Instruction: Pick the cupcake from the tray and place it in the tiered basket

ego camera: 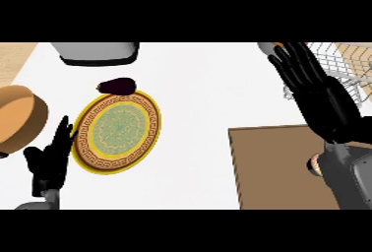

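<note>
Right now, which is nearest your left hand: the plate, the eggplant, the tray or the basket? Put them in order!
From the left hand:
1. Plate, right beside it.
2. Eggplant, past the plate's far edge.
3. Tray, at the right.
4. Basket, far right corner.

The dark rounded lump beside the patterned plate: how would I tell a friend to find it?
Find the round, yellow-rimmed patterned plate on the left of the white counter. Right at its far edge lies a small dark purple rounded object. Its neighbours are bigger and paler: a grey appliance behind, a round wooden bowl to the left.
</note>
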Controlling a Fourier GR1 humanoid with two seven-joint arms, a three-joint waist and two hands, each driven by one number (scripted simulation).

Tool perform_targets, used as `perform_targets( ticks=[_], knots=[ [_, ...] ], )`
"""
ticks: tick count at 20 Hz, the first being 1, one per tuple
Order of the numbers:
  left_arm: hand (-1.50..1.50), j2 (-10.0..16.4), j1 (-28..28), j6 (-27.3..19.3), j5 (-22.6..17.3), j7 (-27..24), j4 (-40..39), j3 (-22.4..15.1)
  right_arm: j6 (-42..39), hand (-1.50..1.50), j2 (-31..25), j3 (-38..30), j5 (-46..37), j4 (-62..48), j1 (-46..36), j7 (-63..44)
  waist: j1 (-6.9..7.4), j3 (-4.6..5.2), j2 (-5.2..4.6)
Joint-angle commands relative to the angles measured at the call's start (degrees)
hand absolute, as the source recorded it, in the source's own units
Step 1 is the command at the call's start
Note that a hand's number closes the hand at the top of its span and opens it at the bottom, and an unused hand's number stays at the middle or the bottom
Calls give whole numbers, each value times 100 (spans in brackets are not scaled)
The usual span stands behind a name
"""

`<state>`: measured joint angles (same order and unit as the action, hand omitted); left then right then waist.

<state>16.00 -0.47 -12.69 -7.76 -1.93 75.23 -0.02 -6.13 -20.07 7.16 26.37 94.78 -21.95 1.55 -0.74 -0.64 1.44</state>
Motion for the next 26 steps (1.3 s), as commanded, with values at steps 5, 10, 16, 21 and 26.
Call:
perform_targets(
  ticks=[5, 10, 16, 21, 26],
  knots=[
    [0, 24, -416, 632, 17, -326, 451, -428, 2403, -150, -145, -1397, -897, -1323, 728, -369, -354, 71, -210],
    [0, -186, -498, 1113, -15, -362, 511, -915, 4353, -150, 477, -1666, -1648, -2057, 721, -364, -43, 67, -220],
    [0, -362, -560, 1297, 4, -470, 253, -1034, 5453, -150, 145, -905, -3225, -2068, 554, -857, 19, 84, -153],
    [0, -214, -389, 1277, -9, -347, 448, -936, 4761, -150, -974, -185, -4190, -2088, 686, -2958, -105, 157, -108],
    [0, -131, -242, 1338, 8, -411, 650, -946, 3156, -150, -1712, 520, -4485, -2211, 886, -4372, -60, 194, -98]
  ],
)
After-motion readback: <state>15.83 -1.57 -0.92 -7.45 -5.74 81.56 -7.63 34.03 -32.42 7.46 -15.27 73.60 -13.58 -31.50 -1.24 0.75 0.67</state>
